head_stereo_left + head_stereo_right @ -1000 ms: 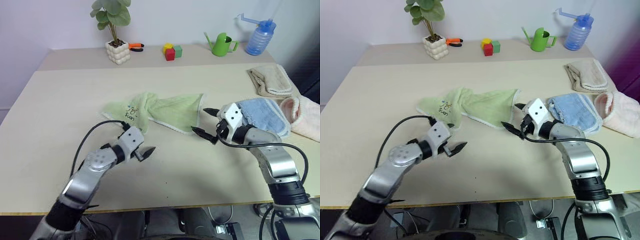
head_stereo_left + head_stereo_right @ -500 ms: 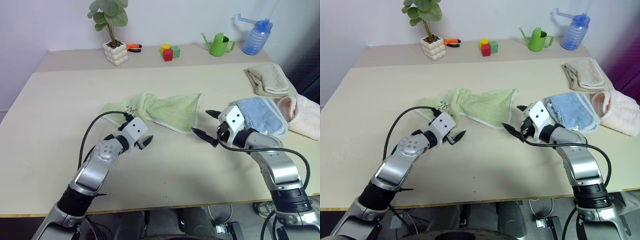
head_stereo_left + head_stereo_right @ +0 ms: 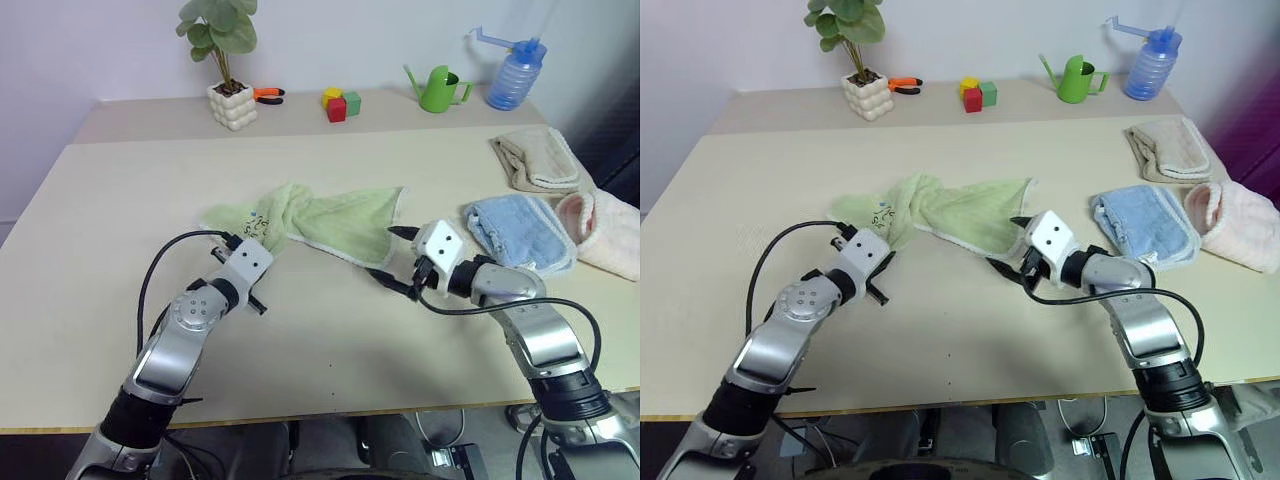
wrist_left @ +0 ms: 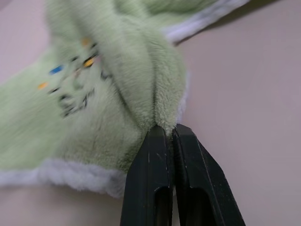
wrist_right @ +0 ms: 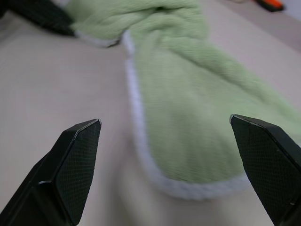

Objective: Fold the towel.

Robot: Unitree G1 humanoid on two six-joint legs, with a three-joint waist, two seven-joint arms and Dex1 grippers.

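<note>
Within 1 second the left gripper (image 4: pixel 165 129) has gone from wide to pinching a ridge of the towel (image 3: pixel 330 222) bunched mid-table, while the right gripper (image 3: pixel 398 258) stays wide at its near hem, so folding can likely begin.

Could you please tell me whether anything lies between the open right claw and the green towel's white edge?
Nothing visible does. The right claw stands open at the white-stitched edge of the small light green terry towel, with bare tabletop beneath. The left claw is shut on the towel's other end.
</note>
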